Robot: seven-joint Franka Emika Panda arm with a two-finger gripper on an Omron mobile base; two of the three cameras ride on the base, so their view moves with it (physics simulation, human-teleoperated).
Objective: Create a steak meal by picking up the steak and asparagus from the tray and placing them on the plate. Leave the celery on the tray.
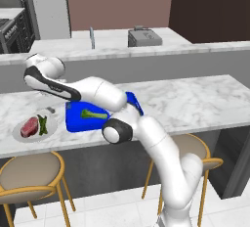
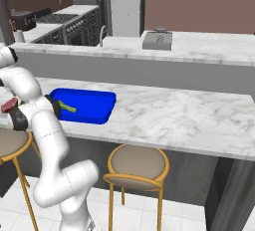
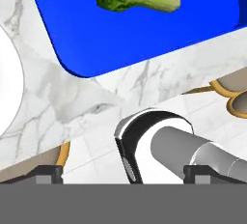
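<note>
On the marble counter (image 1: 195, 99) you see the plate (image 1: 22, 134) at the left end, and the steak (image 1: 30, 125) lies on it with the asparagus (image 1: 43, 124) just beside it, on the side nearer to the tray (image 1: 75, 118). The blue tray stands close to the plate, a little further along the counter, and the celery (image 1: 93, 115) rests inside it, alone on the blue floor. In the hand view you look down at 1 rounded corner of the tray with the celery, its leafy end broader than its stalk end, and the white rim of the plate shows at the left edge. The gripper (image 3: 123, 172) has its 2 dark finger tips (image 3: 48, 172) far apart at the bottom of that view, and nothing is between them. In the left base view the arm bends over the tray and the hand hangs above the counter between tray and plate, higher than both. Below the counter edge you can see 2 round stools (image 1: 29, 170) with golden legs.
</note>
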